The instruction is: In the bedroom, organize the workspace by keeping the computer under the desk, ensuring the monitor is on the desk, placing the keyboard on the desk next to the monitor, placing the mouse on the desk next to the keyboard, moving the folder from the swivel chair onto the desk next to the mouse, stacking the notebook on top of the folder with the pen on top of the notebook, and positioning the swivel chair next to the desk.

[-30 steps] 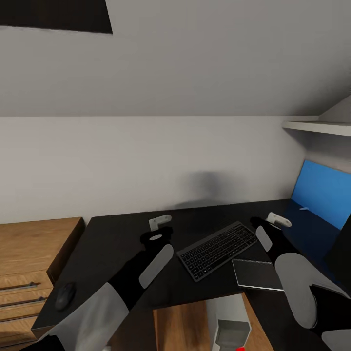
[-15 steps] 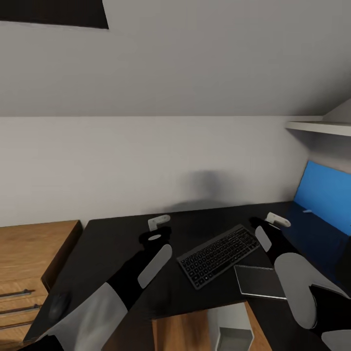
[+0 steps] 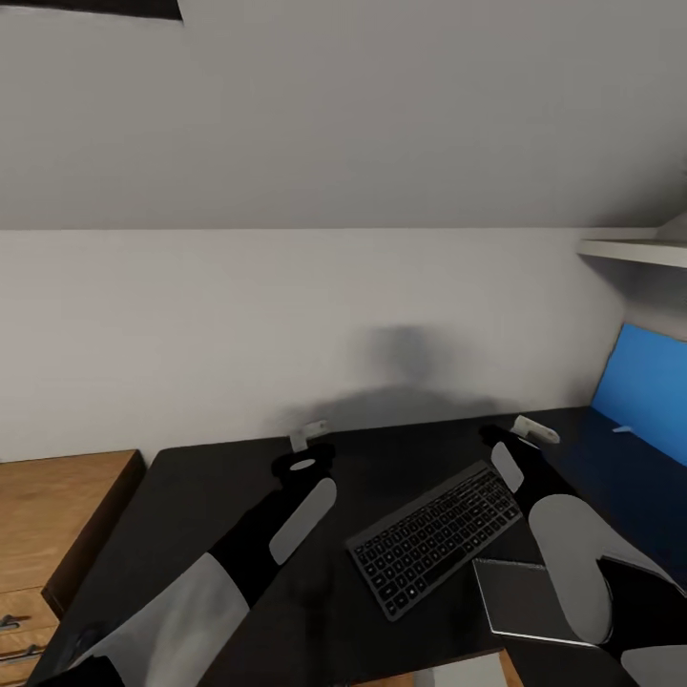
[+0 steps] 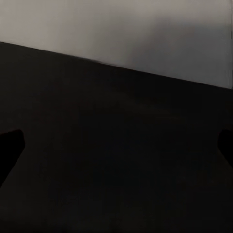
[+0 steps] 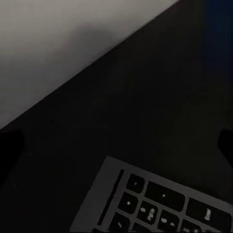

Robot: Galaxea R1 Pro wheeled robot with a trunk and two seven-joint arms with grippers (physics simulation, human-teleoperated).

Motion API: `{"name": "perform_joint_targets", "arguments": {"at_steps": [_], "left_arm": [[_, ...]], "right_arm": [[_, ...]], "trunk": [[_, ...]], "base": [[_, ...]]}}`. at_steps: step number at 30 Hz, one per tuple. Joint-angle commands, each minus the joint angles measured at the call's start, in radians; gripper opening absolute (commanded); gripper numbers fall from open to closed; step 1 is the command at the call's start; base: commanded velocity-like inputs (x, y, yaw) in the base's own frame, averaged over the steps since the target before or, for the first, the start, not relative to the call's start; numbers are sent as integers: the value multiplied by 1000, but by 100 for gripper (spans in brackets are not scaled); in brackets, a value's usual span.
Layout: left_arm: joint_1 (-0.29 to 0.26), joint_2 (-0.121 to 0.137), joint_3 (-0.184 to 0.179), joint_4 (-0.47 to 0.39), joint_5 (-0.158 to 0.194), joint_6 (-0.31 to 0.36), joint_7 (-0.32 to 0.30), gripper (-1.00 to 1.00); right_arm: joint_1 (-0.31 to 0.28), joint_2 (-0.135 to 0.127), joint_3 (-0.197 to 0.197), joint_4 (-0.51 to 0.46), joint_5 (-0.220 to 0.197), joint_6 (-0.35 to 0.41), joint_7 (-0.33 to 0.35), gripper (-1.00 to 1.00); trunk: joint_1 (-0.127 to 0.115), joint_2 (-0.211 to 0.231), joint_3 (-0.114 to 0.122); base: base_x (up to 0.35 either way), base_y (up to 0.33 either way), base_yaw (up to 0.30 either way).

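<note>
I count one keyboard [image 3: 437,539] on the one black desk [image 3: 219,506], and one dark notebook [image 3: 528,601] just beside it. One blue panel [image 3: 649,391] stands at the desk's far end, one white shelf [image 3: 634,251] hangs above it, and one wooden drawer unit [image 3: 48,515] sits alongside. My two arms reach over the desk.

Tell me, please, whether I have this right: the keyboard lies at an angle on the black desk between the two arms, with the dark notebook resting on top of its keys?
Not quite. In the head view the keyboard does lie at an angle on the black desk between the arms, but the dark notebook lies flat on the desk beside the keyboard's near right corner, not on its keys.
</note>
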Motion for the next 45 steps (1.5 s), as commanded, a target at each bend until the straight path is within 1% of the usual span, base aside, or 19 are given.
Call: {"name": "perform_joint_targets", "arguments": {"at_steps": [1,5,11,20,25,33,37,39,42,43,45], "left_arm": [[-1,-1,-5,-1,1,6,7,100],[-1,-1,-6,-1,1,6,8,100],[-1,0,-5,-1,1,6,9,100],[-1,0,-3,-3,1,6,9,100],[-1,1,0,-27,1,6,10,100],[-1,2,1,-36,2,6,23,100],[-1,2,2,-40,2,6,31,100],[-1,2,2,-73,3,7,34,100],[-1,2,2,-108,14,8,37,100],[-1,2,5,-121,44,9,38,100],[-1,3,7,-126,59,9,38,100]], "right_arm": [[0,-2,4,32,-5,10,1,100],[0,-2,7,49,-4,12,4,100],[0,1,7,50,-5,10,4,100],[0,7,4,47,-7,9,2,100],[0,8,4,48,-7,11,2,100],[0,8,4,48,-9,13,2,100],[0,8,4,48,-9,13,2,100],[0,8,4,48,-9,13,2,100],[0,7,4,48,-8,13,2,100],[0,7,4,48,-8,13,2,100],[0,8,4,47,-8,13,2,100]], "trunk": [[0,-1,-1],[0,-1,-1],[0,-1,-1],[0,-1,-1],[0,-1,-1],[0,-1,-6],[0,-1,-8],[0,-1,-8],[0,-1,-9],[0,-1,-9],[0,-1,-9]], "base": [[2,-80,0],[1,-218,0],[0,-245,0],[0,-63,16],[0,-4,211],[0,-1,231],[0,0,98],[0,0,31],[0,0,14],[0,0,4],[0,0,3]]}}
